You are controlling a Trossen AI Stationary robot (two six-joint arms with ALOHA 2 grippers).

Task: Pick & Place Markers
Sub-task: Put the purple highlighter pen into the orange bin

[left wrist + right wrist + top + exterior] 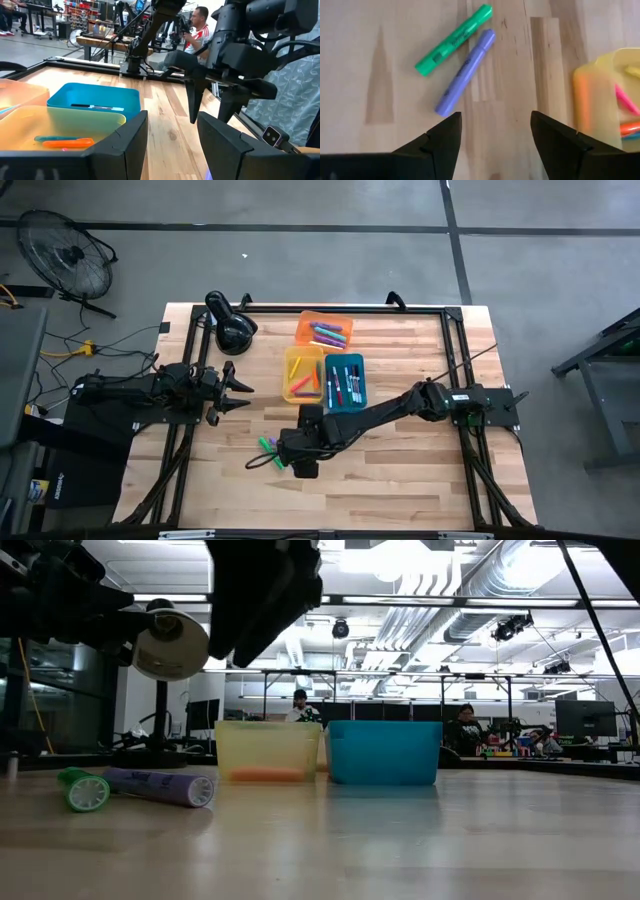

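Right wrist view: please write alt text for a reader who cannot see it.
The open right end effector hangs over a wooden table, above a green marker and a purple marker lying close together. A yellow tray holding more markers shows at one edge.

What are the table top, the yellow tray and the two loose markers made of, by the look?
Table top: pale wood planks with visible grain and seams, smooth finish.
Yellow tray: likely thin plastic, translucent; an orange marker shows through its wall.
Green marker and purple marker: probably plastic barrels, slight sheen, printed lettering along the side.
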